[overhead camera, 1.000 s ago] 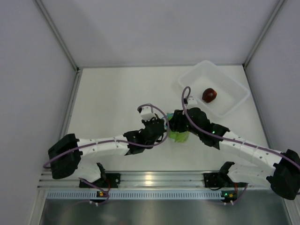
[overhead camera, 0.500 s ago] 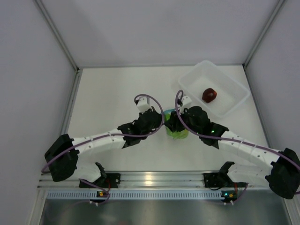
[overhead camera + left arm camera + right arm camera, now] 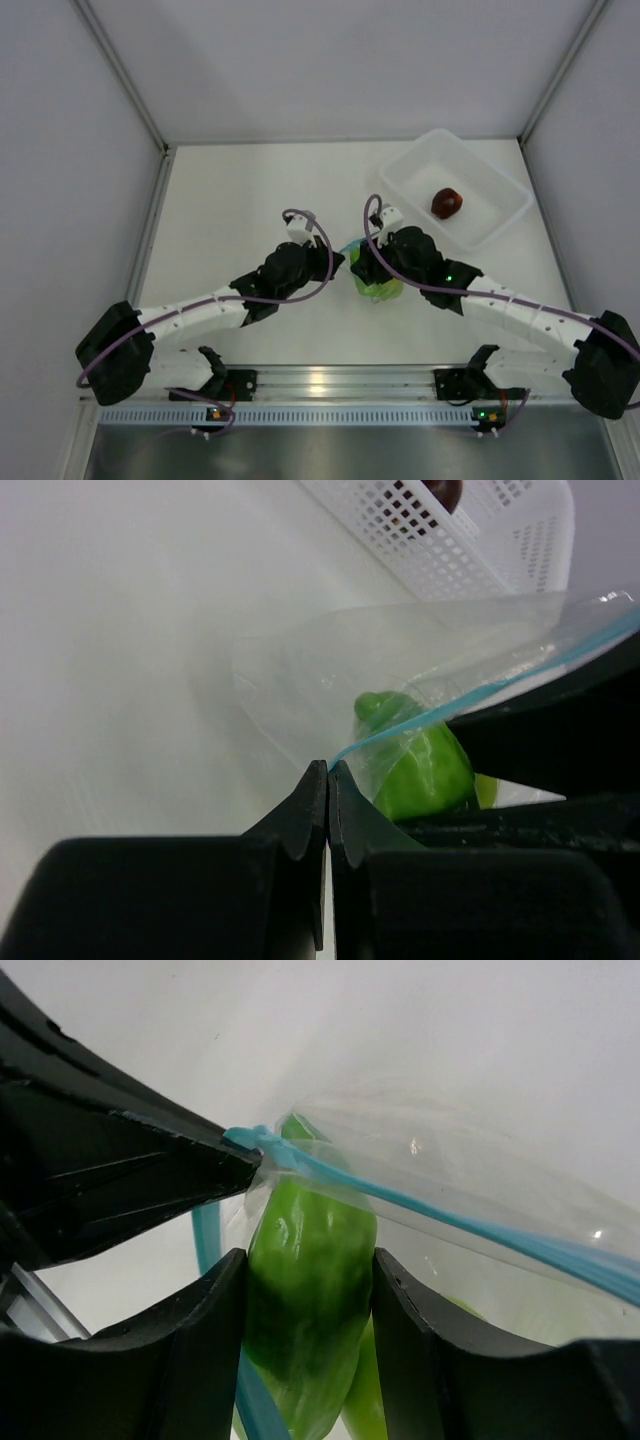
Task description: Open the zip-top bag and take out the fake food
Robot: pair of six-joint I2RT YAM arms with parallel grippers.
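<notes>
Since a second ago, a small drift leftward by both wrists, the left arm's rear link swung lower and further left; zip-top bag [image 3: 378, 287] in nearly the same spot, mid-table [image 3: 230, 200], just ahead of where the two arms meet. Left gripper [image 3: 328, 772] pressed fully together, pinching the very end of the bag's light blue zipper strip [image 3: 470, 1225]; clear plastic lifted off the surface and stretched across toward the right gripper [image 3: 310, 1260]. Right gripper clamped on an elongated green fruit [image 3: 310, 1310], one finger [image 3: 190, 1360] tight against each flank; no telling whether through the plastic or inside the bag's mouth. Blue strip taut over the top of that fruit, running from the left gripper's tips away to the right. Behind the green fruit, a sliver of paler yellow-green, too hidden to name. From above, both grippers nearly nose to nose over the bag, left one on its left edge, right one on top. Well apart at the far right, a white tray [image 3: 478, 212] set at an angle, a dark red fruit [image 3: 446, 202] inside it, alone.
</notes>
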